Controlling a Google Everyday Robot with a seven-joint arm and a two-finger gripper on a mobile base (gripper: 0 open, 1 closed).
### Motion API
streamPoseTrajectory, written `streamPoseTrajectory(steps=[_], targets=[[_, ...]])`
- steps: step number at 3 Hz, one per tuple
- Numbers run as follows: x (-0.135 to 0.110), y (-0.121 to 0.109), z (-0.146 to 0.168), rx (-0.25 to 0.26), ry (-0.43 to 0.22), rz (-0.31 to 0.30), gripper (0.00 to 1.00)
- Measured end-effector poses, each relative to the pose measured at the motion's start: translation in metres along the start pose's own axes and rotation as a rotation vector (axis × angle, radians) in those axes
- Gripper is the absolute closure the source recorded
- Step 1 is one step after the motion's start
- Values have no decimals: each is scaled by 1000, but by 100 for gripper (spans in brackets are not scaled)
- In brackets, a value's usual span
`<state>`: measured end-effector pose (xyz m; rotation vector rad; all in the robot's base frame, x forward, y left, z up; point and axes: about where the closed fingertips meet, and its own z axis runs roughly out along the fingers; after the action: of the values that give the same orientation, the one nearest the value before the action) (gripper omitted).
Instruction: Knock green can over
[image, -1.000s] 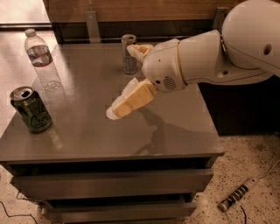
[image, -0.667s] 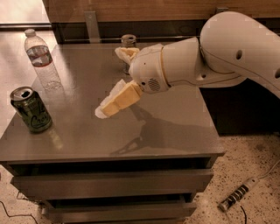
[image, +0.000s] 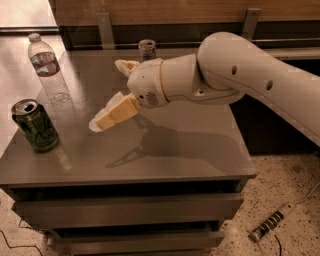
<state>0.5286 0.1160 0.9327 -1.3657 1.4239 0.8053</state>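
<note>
The gripper (image: 105, 94) hangs over the middle of the table (image: 175, 155), a little to the left. Its two pale fingers (image: 111, 114) are spread apart, and there is nothing between them. One finger points down and left, toward the green can (image: 34, 125). The other sits higher up, near the grey can (image: 147, 49) at the back.

The green can stands up straight near the front left corner of the table. The gripper is near it but not touching it. There is bare table between the two.

So I think the job is at the reaching step. The can has not been hit yet. Next, the gripper should go more to the left and a bit lower, so that a finger meets the can up high on its side. A push up high should tip it. A push down low may only slide it along the table. The can is close to the left edge, so a hard push might send it off.

Now the count. There are two cans, one green and one grey. There is one bottle (image: 47, 67), standing at the back left. There is one table, one arm and one gripper.
</note>
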Motion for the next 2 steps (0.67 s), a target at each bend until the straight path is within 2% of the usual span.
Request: streamPoseTrajectory(steps=[1,2], targets=[[2,1,22,-22,-5,35,0],[4,11,49,-52,-16,56,0]])
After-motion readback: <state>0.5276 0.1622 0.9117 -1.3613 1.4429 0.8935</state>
